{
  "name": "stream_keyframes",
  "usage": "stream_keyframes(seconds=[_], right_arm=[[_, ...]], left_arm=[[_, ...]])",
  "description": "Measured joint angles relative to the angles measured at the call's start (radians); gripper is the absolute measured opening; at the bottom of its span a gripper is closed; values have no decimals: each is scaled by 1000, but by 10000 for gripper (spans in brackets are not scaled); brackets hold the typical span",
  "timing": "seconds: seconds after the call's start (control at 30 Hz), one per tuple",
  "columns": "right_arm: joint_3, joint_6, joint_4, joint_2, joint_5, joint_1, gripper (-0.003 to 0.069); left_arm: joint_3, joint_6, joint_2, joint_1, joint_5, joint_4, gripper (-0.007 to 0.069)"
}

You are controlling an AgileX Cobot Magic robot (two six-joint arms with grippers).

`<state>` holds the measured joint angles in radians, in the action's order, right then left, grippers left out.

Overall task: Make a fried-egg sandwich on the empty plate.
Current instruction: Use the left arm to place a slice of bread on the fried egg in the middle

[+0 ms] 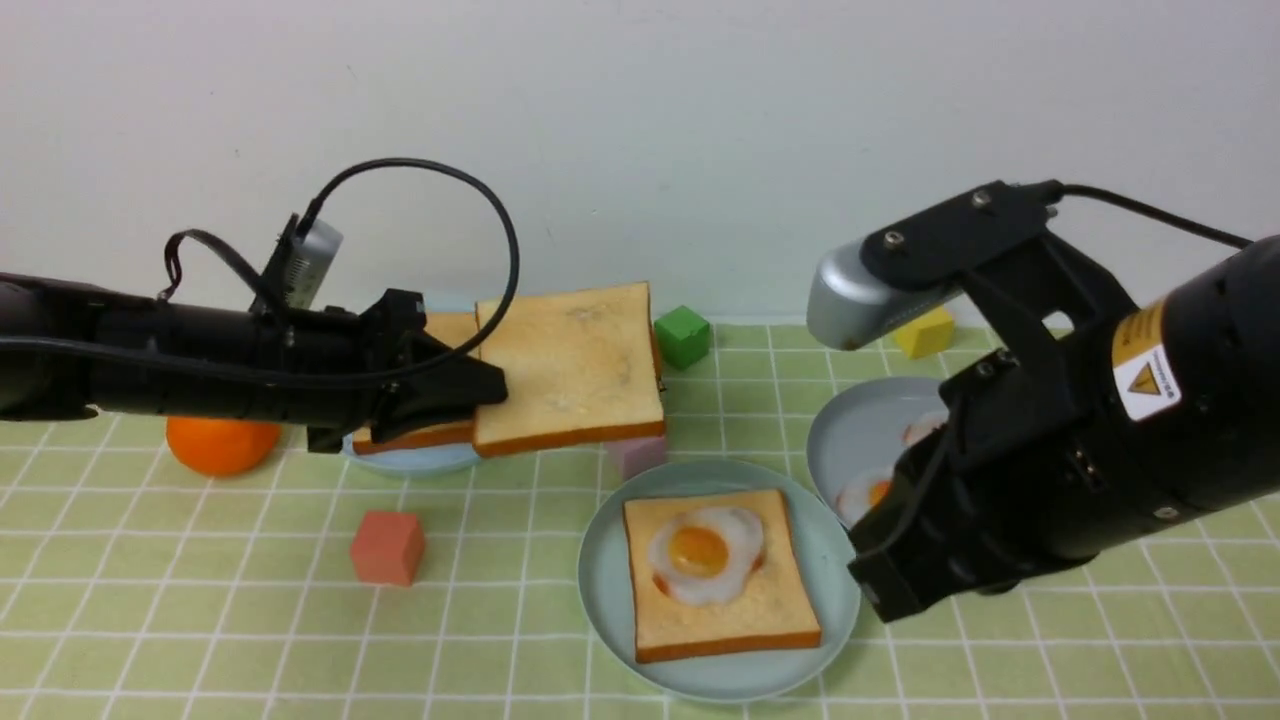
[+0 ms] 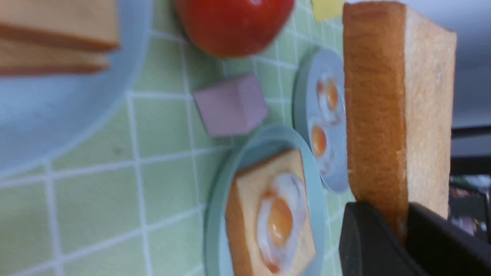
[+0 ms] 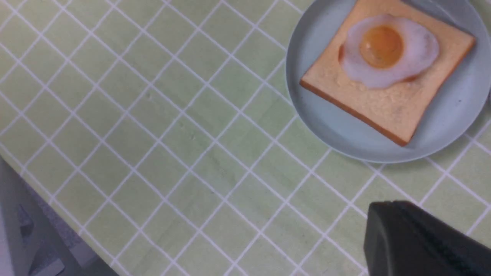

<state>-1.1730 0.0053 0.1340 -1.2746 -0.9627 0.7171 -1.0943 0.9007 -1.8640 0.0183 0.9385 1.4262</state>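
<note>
Front view: nearest, the mint-green plate [image 1: 605, 600] carries a toast slice [image 1: 720, 615] topped with a fried egg [image 1: 706, 552], the right gripper [image 1: 878, 588] closed and empty beside its rim; farther back the left gripper [image 1: 482, 392] clamps the second slice [image 1: 575, 365], best carried level and squared over the egg before lowering.

Item: warning label [image 1: 1146, 377], stuck on the black housing of the right arm [image 1: 1215, 420].
Ground: white, with a yellow-orange band along its upper edge.
Sign: one yellow triangle with a dark symbol inside, too small to make out.
Print: fine lines on the band, too small to read.
Other legible text, brands or numbers: none in any view.
</note>
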Motion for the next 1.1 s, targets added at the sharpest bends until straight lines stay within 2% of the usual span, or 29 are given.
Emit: stream_keyframes(seconds=[0.13, 0.33, 0.53, 0.73, 0.87, 1.1], right_arm=[[0, 51, -26, 0, 4, 0, -7], [0, 111, -26, 0, 4, 0, -6], [0, 120, -36, 0, 1, 0, -3], [0, 124, -38, 0, 0, 0, 1], [0, 157, -39, 0, 0, 0, 7], [26, 319, -139, 12, 5, 0, 19]], left_arm=[[59, -6, 0, -102, -26, 1, 105], [99, -22, 0, -272, -199, 20, 105], [99, -120, -1, -333, -359, 37, 108], [99, -212, -40, -348, -373, 37, 140], [99, -252, -60, -348, -370, 6, 216], [99, -362, -20, -327, -259, -147, 478]])
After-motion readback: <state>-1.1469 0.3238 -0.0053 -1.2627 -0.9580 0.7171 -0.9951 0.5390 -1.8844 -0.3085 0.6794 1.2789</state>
